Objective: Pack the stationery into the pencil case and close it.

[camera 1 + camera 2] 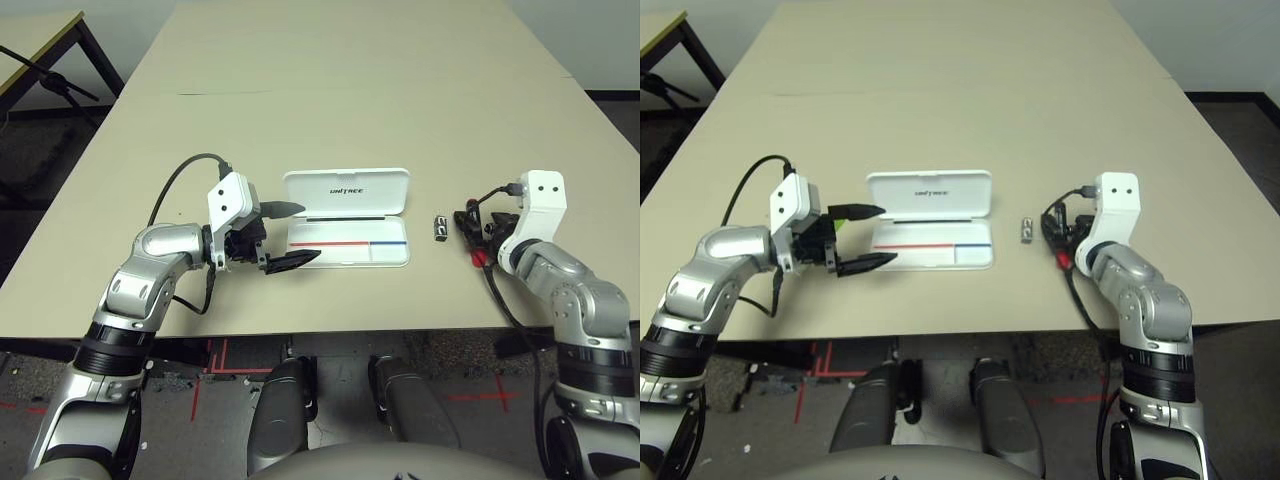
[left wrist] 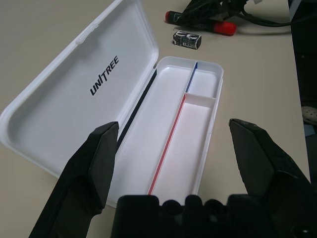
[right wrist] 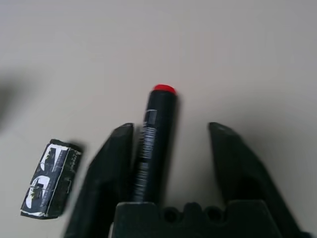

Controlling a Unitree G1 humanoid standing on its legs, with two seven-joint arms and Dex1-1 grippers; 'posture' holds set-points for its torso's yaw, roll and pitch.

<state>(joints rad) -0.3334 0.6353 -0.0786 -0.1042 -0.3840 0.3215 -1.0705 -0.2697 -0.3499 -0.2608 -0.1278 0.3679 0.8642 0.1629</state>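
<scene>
The right pincer [image 1: 478, 232] covers most of the red marker [image 3: 151, 144]. Print on the tiny black-and-silver piece [image 3: 51, 179] is too blurred to read.

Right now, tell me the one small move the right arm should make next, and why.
Probably close the right gripper on the red marker. Its jaws stand open, one on each side of the marker, which lies on the table. The pencil case lies open, nothing in its tray, ready to take it.

case [image 1: 347, 217] open, mid table | l gripper [image 1: 291, 234] spread at its left end | black-silver piece [image 1: 440, 228] right of case
</scene>
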